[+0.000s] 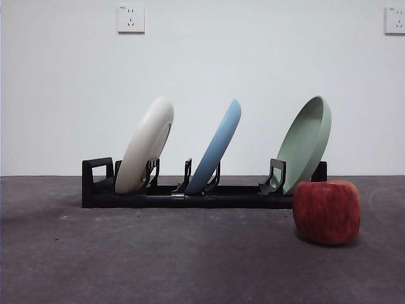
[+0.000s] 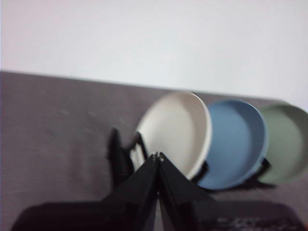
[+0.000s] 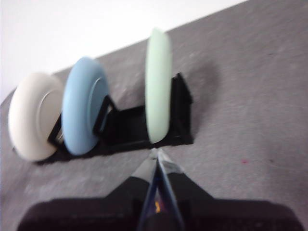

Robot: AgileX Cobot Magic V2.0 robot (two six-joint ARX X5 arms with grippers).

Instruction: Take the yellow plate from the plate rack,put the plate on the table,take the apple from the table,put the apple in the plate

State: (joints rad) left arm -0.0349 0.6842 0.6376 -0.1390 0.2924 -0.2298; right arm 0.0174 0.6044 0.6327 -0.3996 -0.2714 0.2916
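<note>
The cream yellow plate (image 1: 147, 144) leans upright in the left slot of the black plate rack (image 1: 183, 195). A blocky red apple (image 1: 326, 211) rests on the dark grey table (image 1: 158, 259), in front of the rack's right end. In the left wrist view the left gripper (image 2: 158, 156) hangs shut and empty, short of the yellow plate (image 2: 178, 127). From the right wrist camera, the right gripper (image 3: 156, 153) is shut and empty too, high above the table and well short of the rack (image 3: 139, 129). Neither arm appears in the front view.
A light blue plate (image 1: 218, 147) stands in the rack's middle slot and a pale green plate (image 1: 307, 140) in its right slot. A white wall with two sockets (image 1: 130, 18) rises behind the table.
</note>
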